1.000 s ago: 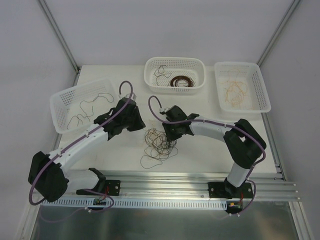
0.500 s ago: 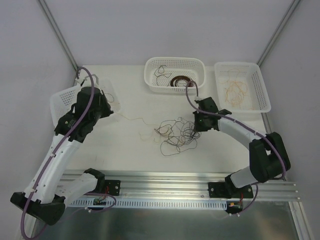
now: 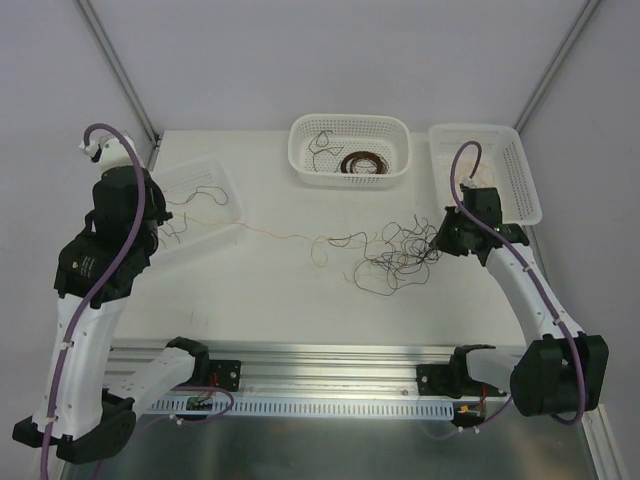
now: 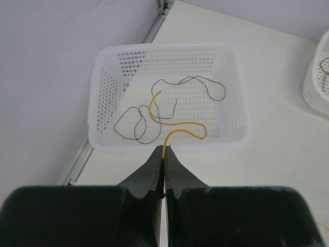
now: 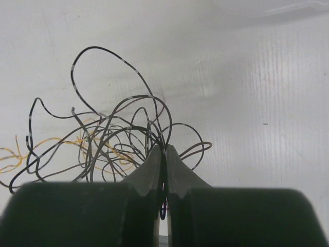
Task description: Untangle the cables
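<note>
Thin cables [image 3: 400,258] in a loose clump on the desk [image 3: 260,290], in front of the middle basket [image 3: 320,178] and to its right. Pinched on a few of its dark loops, the right tool [image 5: 164,152]; clamped on one yellow strand [image 4: 165,141], the left tool [image 4: 164,154], far left of that basket. Light, springy, quick to snag, probably slippery. Best taken near a free end and drawn slowly.

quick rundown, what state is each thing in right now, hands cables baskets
left hand, shut on the yellow cable
right hand, shut on dark strands of the clump
yellow cable, stretched from the left hand to the clump
clump, tangled, dark strands with some yellow
left basket, holds loose dark strands
middle basket, holds dark strands and a brown coil
right basket, holds yellow-tan strands
</note>
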